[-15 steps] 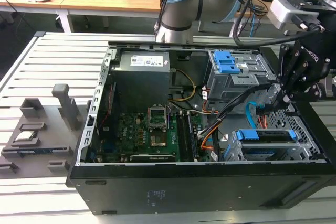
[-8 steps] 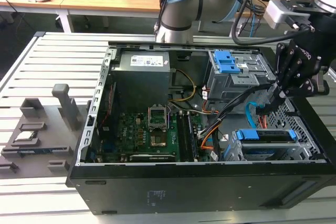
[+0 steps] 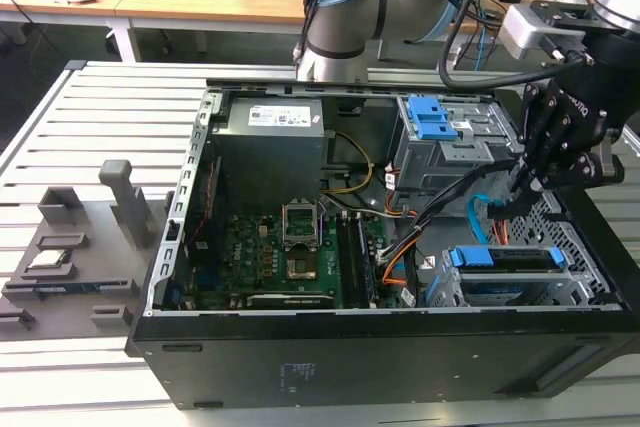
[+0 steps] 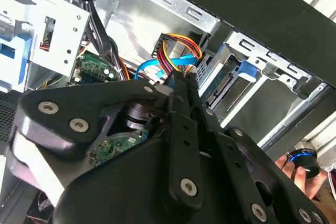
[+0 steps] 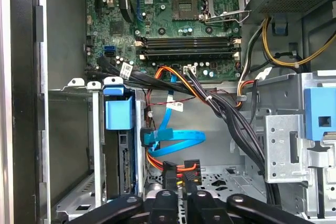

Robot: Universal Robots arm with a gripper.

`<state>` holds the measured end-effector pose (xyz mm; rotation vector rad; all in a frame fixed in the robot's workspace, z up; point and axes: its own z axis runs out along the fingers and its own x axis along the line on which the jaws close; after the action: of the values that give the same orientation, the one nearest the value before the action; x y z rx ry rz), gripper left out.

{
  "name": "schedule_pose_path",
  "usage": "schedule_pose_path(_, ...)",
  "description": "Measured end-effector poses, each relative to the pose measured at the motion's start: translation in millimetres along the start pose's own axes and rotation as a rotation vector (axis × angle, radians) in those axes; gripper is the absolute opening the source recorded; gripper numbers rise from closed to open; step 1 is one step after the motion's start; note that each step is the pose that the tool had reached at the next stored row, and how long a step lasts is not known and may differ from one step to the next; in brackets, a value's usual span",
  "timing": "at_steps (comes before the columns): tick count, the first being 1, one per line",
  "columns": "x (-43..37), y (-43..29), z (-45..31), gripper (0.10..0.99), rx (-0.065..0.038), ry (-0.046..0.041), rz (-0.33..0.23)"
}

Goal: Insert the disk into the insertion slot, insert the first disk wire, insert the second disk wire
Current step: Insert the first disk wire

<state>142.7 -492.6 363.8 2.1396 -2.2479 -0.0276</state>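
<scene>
Blue-framed disk (image 3: 505,259) sits in the insertion slot (image 3: 585,282), exterior view's lower right. Hand (image 3: 517,185) clamps narrow on the first disk wire (image 4: 178,45), plug mostly hidden by fingers (image 5: 168,176). Second disk wire (image 5: 178,139) loops beside; its plug's seating, can't tell.

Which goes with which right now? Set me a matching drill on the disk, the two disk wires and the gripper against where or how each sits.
Things:
1. the disk
2. the first disk wire
3. the second disk wire
4. the gripper

States:
A. light-blue loop beside the disk's connector end
B. closed on a small black plug
C. seated in the insertion slot, blue caddy showing
D. orange, red and black strands, plug between the fingertips

Pairs: 1-C, 2-D, 3-A, 4-B.
</scene>
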Motion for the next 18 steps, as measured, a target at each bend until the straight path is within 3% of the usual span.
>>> schedule_pose_path(1,0.0,0.0,0.0,0.239,0.0,0.0001,0.0)
schedule_pose_path(5,0.1,0.3,-6.4,0.239,0.0,0.0044,0.0)
schedule_pose_path(8,0.2,2.4,-6.6,0.239,0.001,0.0044,0.0)
schedule_pose_path(11,0.2,3.3,-3.9,0.239,0.001,0.0046,0.0)
schedule_pose_path(14,0.1,3.2,4.3,0.239,0.001,0.0083,0.0)
schedule_pose_path(18,0.1,3.1,8.0,0.239,0.002,0.0242,0.001)
